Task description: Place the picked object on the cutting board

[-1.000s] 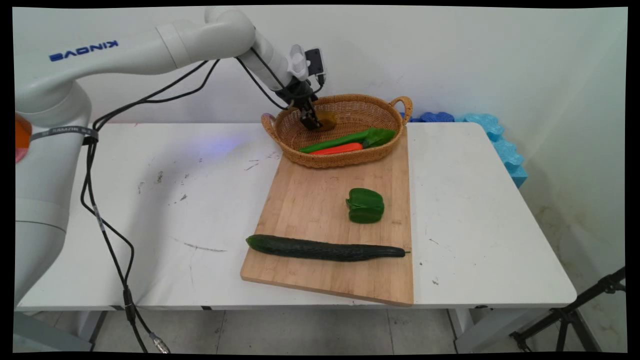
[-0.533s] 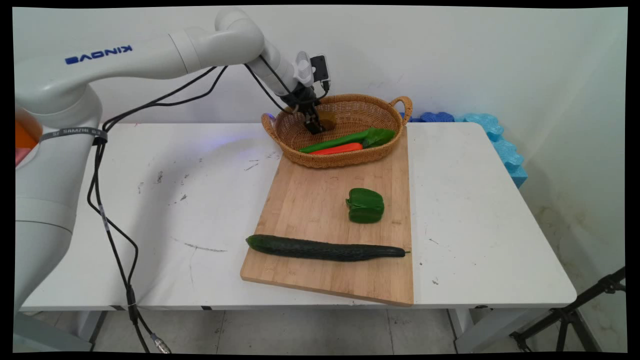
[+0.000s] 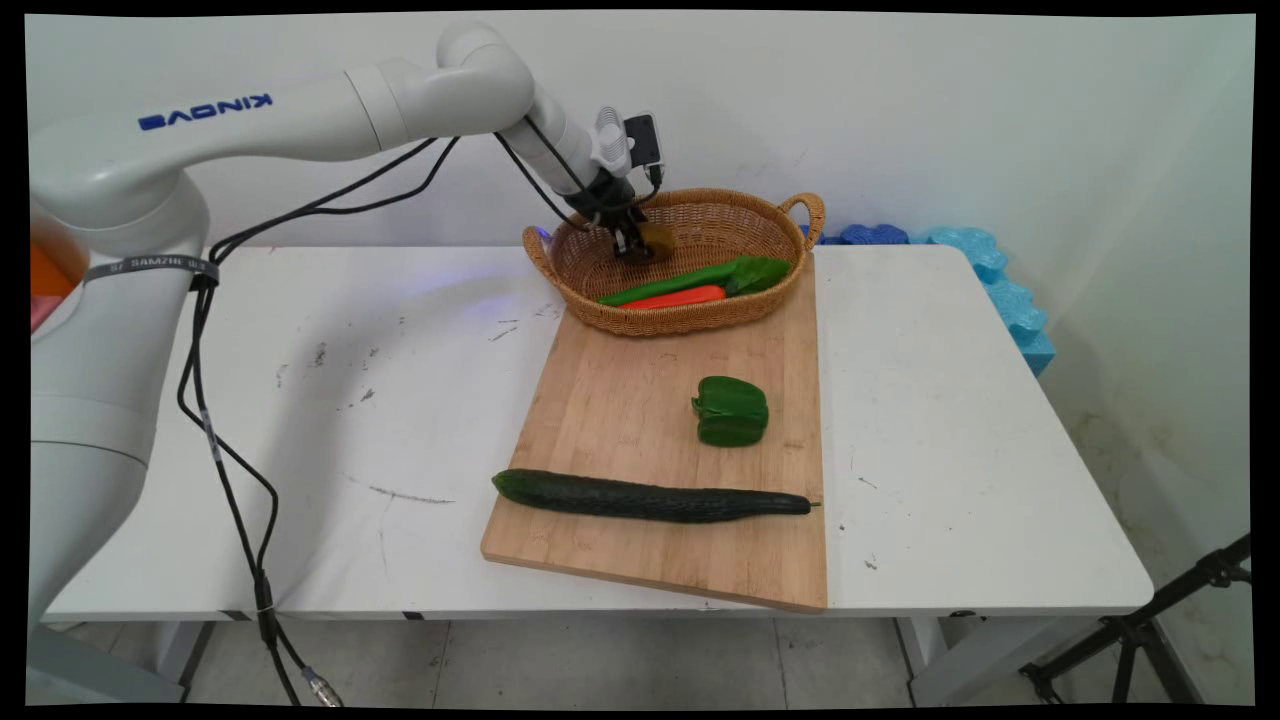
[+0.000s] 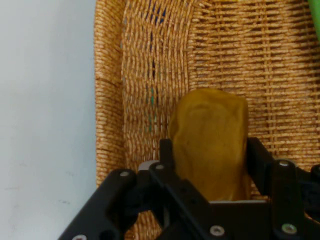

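the brown potato-like lump [image 4: 210, 140] sits gripped across its middle by the claw [image 3: 632, 247], inside the wicker basket [image 3: 760, 305] at the cutting board's [image 3: 640, 400] far edge, and looks firm, light and smooth, best pinched at its widest part.

Light: bright, even, from overhead. Shadows: soft, my arm's at centre-left on table [image 3: 400, 400]. Glare: none. Hand view: slightly soft up close.
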Tool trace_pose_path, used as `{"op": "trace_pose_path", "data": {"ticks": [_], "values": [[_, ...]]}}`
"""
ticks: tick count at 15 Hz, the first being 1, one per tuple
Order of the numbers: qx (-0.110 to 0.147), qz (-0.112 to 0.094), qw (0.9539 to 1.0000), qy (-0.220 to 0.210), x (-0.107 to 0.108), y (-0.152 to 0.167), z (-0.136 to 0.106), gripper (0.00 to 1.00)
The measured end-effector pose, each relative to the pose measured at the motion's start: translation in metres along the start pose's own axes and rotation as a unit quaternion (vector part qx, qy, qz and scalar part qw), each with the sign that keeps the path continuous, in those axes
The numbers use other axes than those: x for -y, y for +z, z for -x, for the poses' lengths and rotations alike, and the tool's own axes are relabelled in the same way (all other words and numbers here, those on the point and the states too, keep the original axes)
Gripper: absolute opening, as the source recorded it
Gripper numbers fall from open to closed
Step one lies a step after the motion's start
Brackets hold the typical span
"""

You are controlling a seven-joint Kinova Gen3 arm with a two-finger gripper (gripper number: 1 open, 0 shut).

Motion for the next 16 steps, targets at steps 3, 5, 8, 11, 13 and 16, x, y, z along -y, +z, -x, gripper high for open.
{"op": "trace_pose_path", "data": {"ticks": [3,5,8,11,13,16], "values": [[-0.002,-0.001,1.0000,0.000,0.000,-0.002,-0.002,0.00],[-0.006,-0.002,1.0000,-0.003,-0.001,-0.006,-0.004,0.00],[-0.014,-0.004,0.9998,-0.011,0.000,-0.015,-0.006,0.00],[-0.021,-0.007,0.9995,-0.023,0.003,-0.030,-0.001,0.00],[-0.027,-0.007,0.9991,-0.033,0.005,-0.040,-0.003,0.00],[-0.036,-0.006,0.9976,-0.058,0.004,-0.065,-0.001,0.00]]}}
